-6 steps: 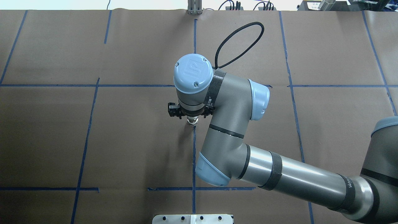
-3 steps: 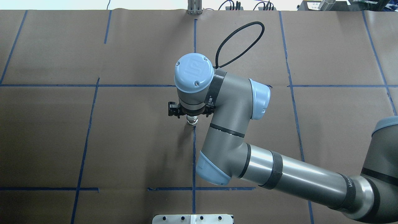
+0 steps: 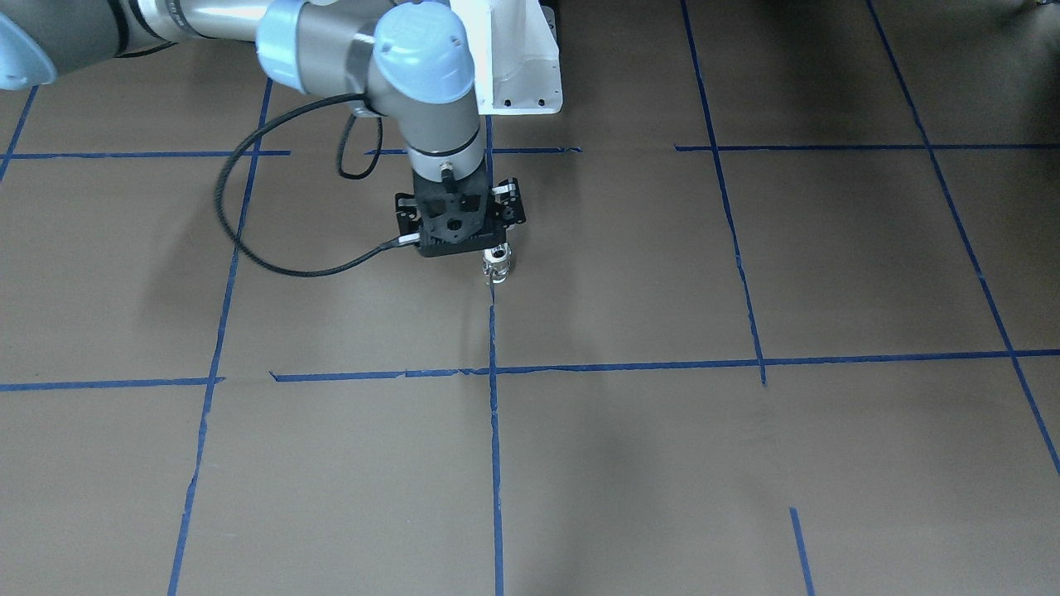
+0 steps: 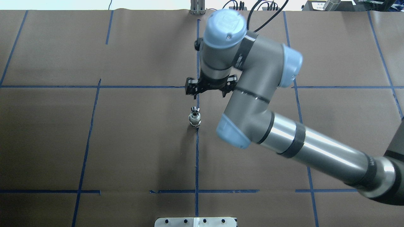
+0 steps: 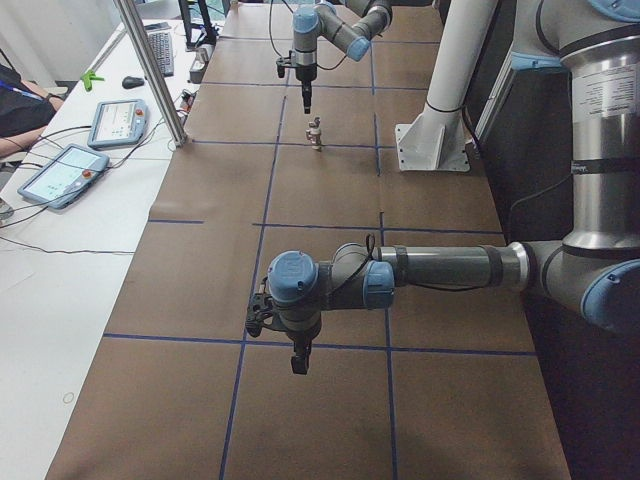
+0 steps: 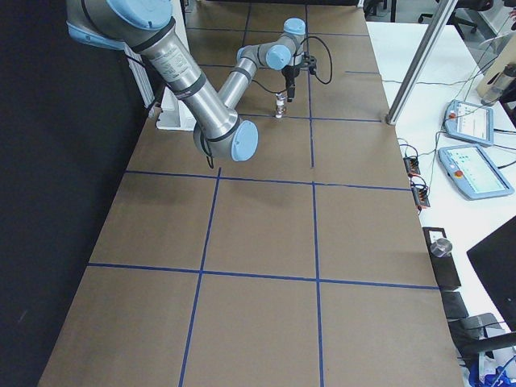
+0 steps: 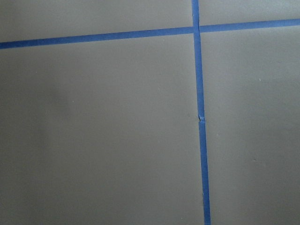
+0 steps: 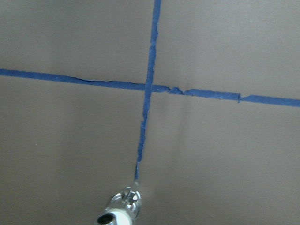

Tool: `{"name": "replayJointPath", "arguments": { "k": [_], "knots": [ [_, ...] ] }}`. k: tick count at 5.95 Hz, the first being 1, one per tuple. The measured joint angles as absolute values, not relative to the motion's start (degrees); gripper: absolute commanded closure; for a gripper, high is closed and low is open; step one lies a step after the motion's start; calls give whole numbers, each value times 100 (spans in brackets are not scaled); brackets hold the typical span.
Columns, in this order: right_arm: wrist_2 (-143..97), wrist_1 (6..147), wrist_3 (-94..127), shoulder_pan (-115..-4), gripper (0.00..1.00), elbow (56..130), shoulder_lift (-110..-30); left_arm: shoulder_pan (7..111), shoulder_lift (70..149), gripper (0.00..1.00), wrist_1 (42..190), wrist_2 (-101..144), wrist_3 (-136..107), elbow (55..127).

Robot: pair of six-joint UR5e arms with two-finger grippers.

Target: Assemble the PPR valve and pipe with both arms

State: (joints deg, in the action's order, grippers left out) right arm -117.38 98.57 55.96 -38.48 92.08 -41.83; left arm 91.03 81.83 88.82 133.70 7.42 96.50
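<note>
Brown paper [image 4: 132, 142] marked off with blue tape lines [image 4: 197, 157] covered the table [image 5: 90, 290]. Above it the right gripper [image 5: 306, 102] hung fingers-down, raised off the surface and not touching the valve. Its black mount [image 3: 458, 219] hid the fingers, so I could not tell whether they were spread or closed. The PPR valve [image 4: 194, 117] stood upright on a tape line, toward 6 o'clock of that gripper in the overhead view and near 7 o'clock in the right wrist view. A black cable [image 3: 248, 236] looped out from the right arm [image 4: 315, 151]. The left gripper [image 5: 299, 362] hovered fingers-down near a tape crossing, well apart from the valve. Whether its fingers were spread or closed could not be told either.
</note>
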Motion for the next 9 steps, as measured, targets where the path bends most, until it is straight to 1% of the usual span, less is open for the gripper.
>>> {"name": "replayJointPath", "arguments": {
  "k": [1,3,4,7,9],
  "knots": [
    [-12003,9913,4990,-4210,0,9436,-4562,9095,8183,0,8892,13366,740,9638],
    [-12424,9953,3182,-5066,0,10336,-5975,9085,8183,0,8893,13344,738,9563],
    [-12640,9952,2057,-5596,0,10574,-6670,9078,8186,0,8894,13340,738,9541],
    [-13083,9906,-1624,-7333,0,10702,-8703,9070,8200,0,8817,13343,708,9526],
    [-13148,9888,-2734,-8403,0,10668,-9929,9070,8185,0,8815,13342,706,9530]
  ]
}}
